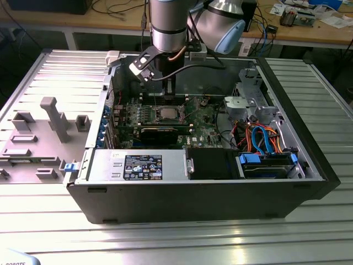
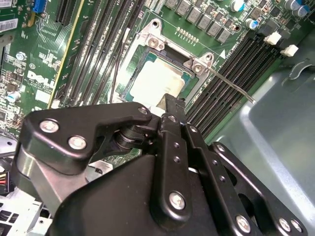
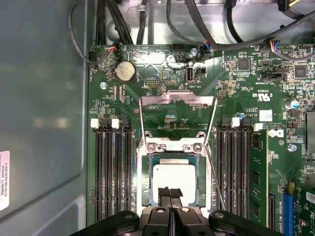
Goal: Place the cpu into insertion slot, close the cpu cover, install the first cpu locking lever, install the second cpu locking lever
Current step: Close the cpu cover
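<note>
Silvery-grey metal marked the cpu point(image 3: 173, 179), which lay flat inside the insertion slot point(image 3: 201, 182) on the green board point(image 3: 236, 88). The gripper point(image 3: 170, 192) hung directly over the slot's edge. Its two black fingertips were pressed together with nothing visible between them, and I could not tell whether they touched the chip.

The cpu cover point(image 3: 177, 97) stood swung open on the far side of the slot from the gripper, with the board showing through its cut-out. A thin locking lever point(image 3: 215, 179) lay unlatched just beside the slot.

Judgement: placement looked complete and the cover step was not yet done. Closing the cover would call for fingers clear of the chip and a push on the frame's free edge.

Memory slots point(image 3: 112, 172) flanked the insertion slot on both sides. Around them sat the open computer case point(image 1: 193, 204) on a ribbed metal table point(image 1: 165, 243). Well apart from the slot were a grey fixture tray point(image 1: 38, 138) and a cluttered workbench point(image 1: 309, 30).
</note>
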Motion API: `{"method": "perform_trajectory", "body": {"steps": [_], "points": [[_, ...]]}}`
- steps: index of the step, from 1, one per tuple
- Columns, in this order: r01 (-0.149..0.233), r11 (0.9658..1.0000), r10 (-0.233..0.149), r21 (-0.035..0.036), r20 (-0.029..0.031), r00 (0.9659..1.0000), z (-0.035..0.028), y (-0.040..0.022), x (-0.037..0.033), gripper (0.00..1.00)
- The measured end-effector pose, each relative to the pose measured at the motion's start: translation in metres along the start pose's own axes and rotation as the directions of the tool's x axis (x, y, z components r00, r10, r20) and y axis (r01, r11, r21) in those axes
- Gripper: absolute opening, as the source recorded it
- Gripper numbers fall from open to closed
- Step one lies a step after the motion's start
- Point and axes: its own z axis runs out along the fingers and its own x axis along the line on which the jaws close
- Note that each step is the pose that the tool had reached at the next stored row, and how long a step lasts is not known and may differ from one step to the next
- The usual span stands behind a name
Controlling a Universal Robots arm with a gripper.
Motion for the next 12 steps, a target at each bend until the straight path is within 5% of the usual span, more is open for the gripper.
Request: {"method": "perform_trajectory", "body": {"steps": [12], "points": [[0.000,1.0000,0.000,-0.0002,-0.0002,1.0000,-0.0108,0.0004,0.0003,0.11]]}}
